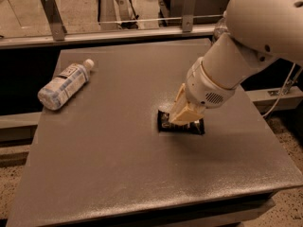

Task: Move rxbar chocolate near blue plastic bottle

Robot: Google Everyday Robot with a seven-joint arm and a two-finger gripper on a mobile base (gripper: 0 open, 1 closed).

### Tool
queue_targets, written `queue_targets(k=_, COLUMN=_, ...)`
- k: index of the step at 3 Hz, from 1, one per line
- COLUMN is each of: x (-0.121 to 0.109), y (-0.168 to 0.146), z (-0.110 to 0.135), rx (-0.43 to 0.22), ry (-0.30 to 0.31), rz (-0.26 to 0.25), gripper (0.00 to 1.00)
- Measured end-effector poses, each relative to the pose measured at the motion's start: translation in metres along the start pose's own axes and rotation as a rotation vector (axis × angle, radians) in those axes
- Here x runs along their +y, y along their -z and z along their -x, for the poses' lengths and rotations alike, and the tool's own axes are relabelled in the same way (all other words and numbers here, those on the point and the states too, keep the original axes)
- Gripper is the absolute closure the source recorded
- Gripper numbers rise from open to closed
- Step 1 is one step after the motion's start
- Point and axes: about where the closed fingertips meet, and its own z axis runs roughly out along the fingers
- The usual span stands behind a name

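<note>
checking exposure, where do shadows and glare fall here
Camera view: warm, dim light; the gripper rests over the small flat black snack-bar wrapper, which shows glints; soft shadow beside it on the grey table; the pale blue plastic bottle evenly lit.

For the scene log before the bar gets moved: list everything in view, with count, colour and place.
Stubby plastic bottle with white cap: one, pale blue-white, lying on its side at the table's left rear.
Small flat snack-bar wrapper: one, black, right of the table's centre, under the gripper.
Flat-topped table: one, grey, fills the view.
Metal rail with upright brackets: one, grey, behind the table.
Robot arm: one, white, reaching in from upper right.
Gripper: one, cream, just above the wrapper.
</note>
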Motion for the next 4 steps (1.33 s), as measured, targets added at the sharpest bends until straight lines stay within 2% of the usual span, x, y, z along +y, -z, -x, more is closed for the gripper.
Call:
queue_targets(k=1, x=0.001, y=-0.007, z=0.0, rx=-0.006, ry=-0.006, rz=0.012, gripper=0.13)
queue_targets(k=2, x=0.001, y=-0.014, z=-0.003, rx=-0.006, ry=-0.01, rz=0.019, gripper=0.0)
queue_targets(k=4, x=0.005, y=-0.037, z=-0.012, rx=0.016, ry=-0.035, rz=0.053, gripper=0.0)
